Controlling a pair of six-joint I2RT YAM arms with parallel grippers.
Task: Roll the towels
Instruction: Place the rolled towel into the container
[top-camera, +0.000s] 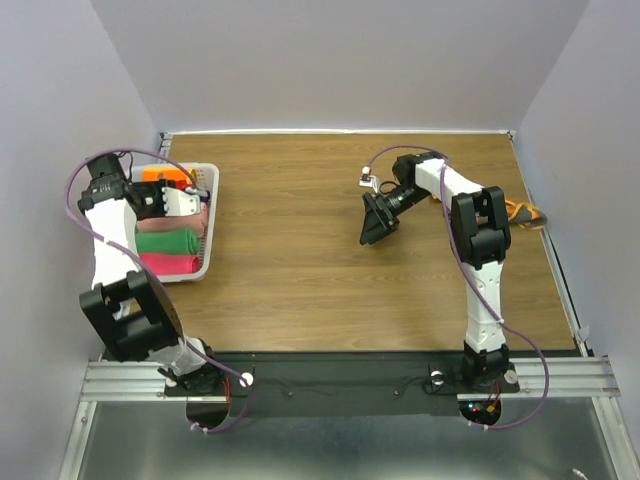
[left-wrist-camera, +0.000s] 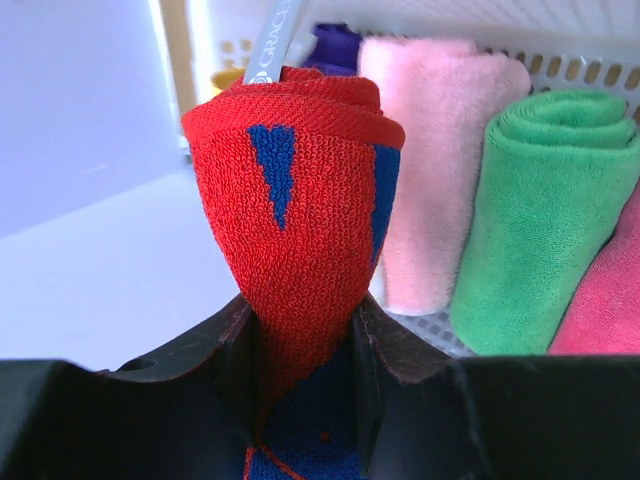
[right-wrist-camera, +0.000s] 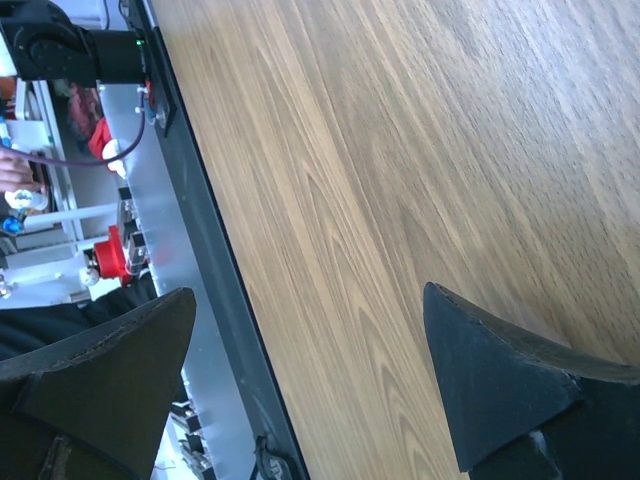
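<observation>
Currently the left jaws are partly closed, clamped on a rolled red towel with blue triangle patterns. The terry roll is pinched narrow at the grip and flares wider toward its far end, with a grey label tag sticking out past it. It sits at the white slatted basket on the far-left of the counter, just beside a pale pink roll. Next along come a green roll and a deeper pink roll, the last one cut off by the frame edge. A purple towel is mostly hidden behind the red one. An orange towel shows at the basket's far end in the top view. From above, the red roll is partly hidden under the left wrist. Its near end is buried between the jaws in the wrist view. Can't tell whether it touches the basket floor. The right jaws are wide open and hold nothing, hanging over bare counter well apart from the basket.
</observation>
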